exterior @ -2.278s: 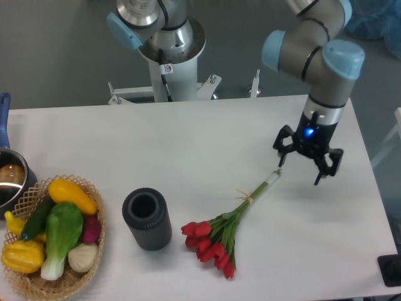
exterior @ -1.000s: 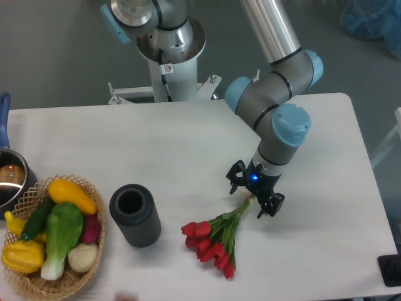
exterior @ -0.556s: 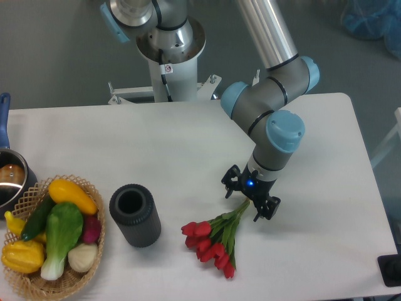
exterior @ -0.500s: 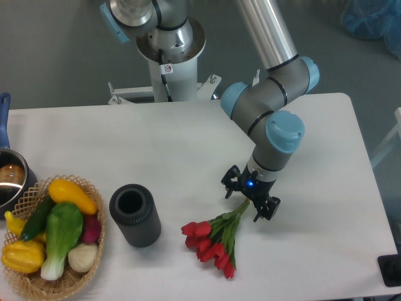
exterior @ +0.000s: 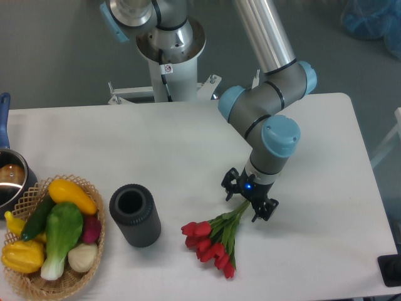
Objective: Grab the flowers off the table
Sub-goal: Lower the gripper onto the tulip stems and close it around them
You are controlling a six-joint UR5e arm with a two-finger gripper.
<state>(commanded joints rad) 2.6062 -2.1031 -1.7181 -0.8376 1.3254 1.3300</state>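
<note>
While the flowers (exterior: 216, 241) lie flat on the table (exterior: 188, 150), right of its middle and toward the near edge, their long axis runs on a diagonal: the red heads point down and to the left, toward the near edge, and the green stems rise up and to the right, where they pass under the gripper (exterior: 250, 202). The heads fan out in a loose cluster, some reaching left toward the dark cylinder (exterior: 133, 216) and others trailing lower right, with green leaves between heads and stems. The gripper hangs from the arm's wrist directly over the upper part of the stems, its two black fingers (exterior: 230, 189) spread apart, one on the upper-left side of the stems and the other on the lower-right side, so the stems run between them; the fingers are not closed on the stems, and whether either one touches them cannot be told. A blue light glows on the gripper body. The dark ribbed cylinder stands upright with its open mouth facing up, left of the tulip heads and apart from them. Farther left, a wicker basket (exterior: 31, 279) holds yellow, green and purple vegetables (exterior: 59, 226), and a metal pot (exterior: 9, 179) sits at the left edge.
</note>
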